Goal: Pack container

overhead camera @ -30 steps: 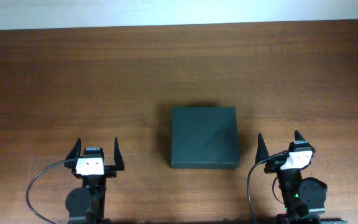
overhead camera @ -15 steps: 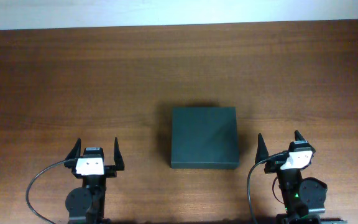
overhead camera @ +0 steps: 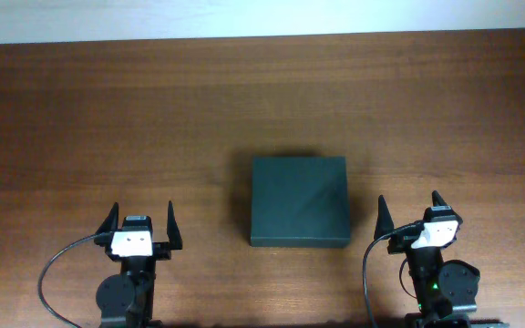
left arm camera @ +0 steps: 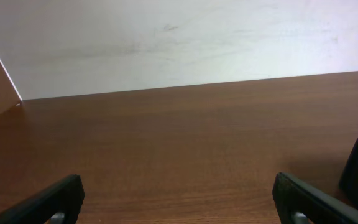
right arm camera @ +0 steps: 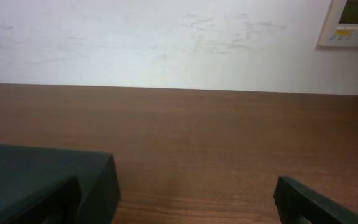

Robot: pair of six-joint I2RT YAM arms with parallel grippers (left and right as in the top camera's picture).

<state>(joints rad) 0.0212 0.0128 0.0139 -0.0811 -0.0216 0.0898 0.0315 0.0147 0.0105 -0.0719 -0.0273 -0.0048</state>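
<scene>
The overhead camera looks down at a slant from high above the brown wooden table (overhead camera: 108, 109), with both arms at the frame's bottom edge. Each wrist camera sits low behind its own claw, close to the tabletop, and faces level across it towards the white wall (left arm camera: 179, 43). The left claw (left arm camera: 176, 186) and the right claw (right arm camera: 176, 185) frame their views' lower corners. All three views share the matte dark-green rectangular cardboard box (overhead camera: 299, 200), which lies right of the left claw and left of the right claw.
</scene>
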